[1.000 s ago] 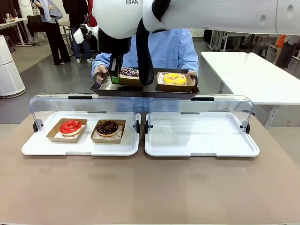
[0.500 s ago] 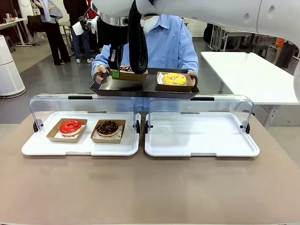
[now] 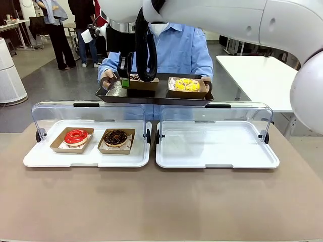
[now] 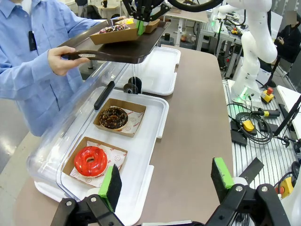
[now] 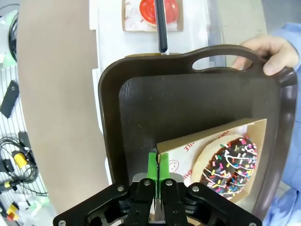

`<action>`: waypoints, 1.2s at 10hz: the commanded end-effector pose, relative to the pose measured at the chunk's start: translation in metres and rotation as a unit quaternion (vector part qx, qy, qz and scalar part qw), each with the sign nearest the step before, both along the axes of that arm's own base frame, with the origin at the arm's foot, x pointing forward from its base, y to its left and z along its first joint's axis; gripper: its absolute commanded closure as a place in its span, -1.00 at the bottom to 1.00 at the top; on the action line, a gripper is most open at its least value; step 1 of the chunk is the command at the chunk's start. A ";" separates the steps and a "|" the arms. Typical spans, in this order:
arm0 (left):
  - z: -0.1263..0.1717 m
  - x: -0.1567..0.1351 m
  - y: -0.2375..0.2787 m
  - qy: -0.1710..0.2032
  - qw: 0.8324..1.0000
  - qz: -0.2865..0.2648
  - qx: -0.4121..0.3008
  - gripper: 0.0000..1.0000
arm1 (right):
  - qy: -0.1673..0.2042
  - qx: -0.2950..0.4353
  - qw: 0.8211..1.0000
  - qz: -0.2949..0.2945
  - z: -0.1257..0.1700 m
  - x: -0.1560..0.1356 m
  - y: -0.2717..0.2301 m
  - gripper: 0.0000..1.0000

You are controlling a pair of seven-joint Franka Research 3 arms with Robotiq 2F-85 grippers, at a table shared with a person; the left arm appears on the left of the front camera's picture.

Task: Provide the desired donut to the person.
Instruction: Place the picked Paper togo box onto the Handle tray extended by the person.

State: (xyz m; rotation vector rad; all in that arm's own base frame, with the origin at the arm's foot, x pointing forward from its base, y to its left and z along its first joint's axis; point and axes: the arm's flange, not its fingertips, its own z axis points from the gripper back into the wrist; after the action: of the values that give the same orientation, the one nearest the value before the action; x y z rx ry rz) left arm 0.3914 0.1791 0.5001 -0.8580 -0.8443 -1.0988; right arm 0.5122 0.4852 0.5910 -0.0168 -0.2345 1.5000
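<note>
The person (image 3: 176, 50) in a light blue shirt holds a dark tray (image 3: 151, 97) by both handles at the table's far side. On it lie a cardboard box with a chocolate sprinkle donut (image 5: 229, 165) and a second box with a yellow donut (image 3: 187, 84). My right gripper (image 5: 158, 165) is shut on the near edge of the sprinkle donut's box (image 3: 139, 81), over the left part of the tray (image 5: 141, 117). My left gripper (image 4: 165, 181) hangs open and holds nothing, above the near end of the left display case.
The left display case (image 3: 86, 159), lid raised, holds a red donut (image 3: 75, 136) and a chocolate donut (image 3: 115, 137) in boxes. The right case (image 3: 217, 160) stands open. The person's hand (image 5: 268, 54) grips the tray handle close to my right gripper. A white table (image 3: 272, 80) stands at back right.
My right arm's upper links have swung down and to the right. The gripper has stayed shut on the sprinkle donut's box at the left of the tray. The person's tray has barely moved.
</note>
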 end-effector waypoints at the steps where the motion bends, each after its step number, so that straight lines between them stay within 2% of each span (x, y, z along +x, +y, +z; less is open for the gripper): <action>1: -0.001 -0.002 0.001 -0.012 1.000 -0.003 -0.007 -1.00 | 0.002 -0.007 1.000 0.013 0.009 0.010 0.007 0.97; 2: -0.001 -0.002 0.001 -0.012 1.000 -0.003 -0.007 -1.00 | 0.002 -0.007 1.000 0.016 0.010 0.010 0.007 -0.20; 3: -0.001 -0.002 0.001 -0.012 1.000 -0.003 -0.007 -1.00 | 0.001 -0.007 1.000 0.018 0.010 0.010 0.007 -0.20; 4: -0.001 -0.002 0.001 -0.012 1.000 -0.003 -0.007 -1.00 | 0.000 -0.007 1.000 0.021 0.010 0.009 0.008 -1.00; 5: -0.001 -0.002 0.001 -0.012 1.000 -0.003 -0.007 -1.00 | -0.001 -0.006 1.000 0.021 0.010 0.009 0.007 -0.28; 6: -0.001 -0.002 0.001 -0.012 1.000 -0.003 -0.007 -1.00 | -0.001 -0.005 1.000 0.020 0.011 0.009 0.007 -1.00; 12: -0.001 -0.002 0.001 -0.012 1.000 -0.003 -0.007 -1.00 | 0.003 -0.005 1.000 0.029 0.013 0.005 0.004 -1.00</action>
State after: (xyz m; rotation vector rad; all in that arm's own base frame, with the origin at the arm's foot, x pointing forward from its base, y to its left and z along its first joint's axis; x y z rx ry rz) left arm 0.3914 0.1791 0.5001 -0.8580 -0.8443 -1.0987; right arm 0.5135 0.4858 0.5947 -0.0149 -0.2420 1.5385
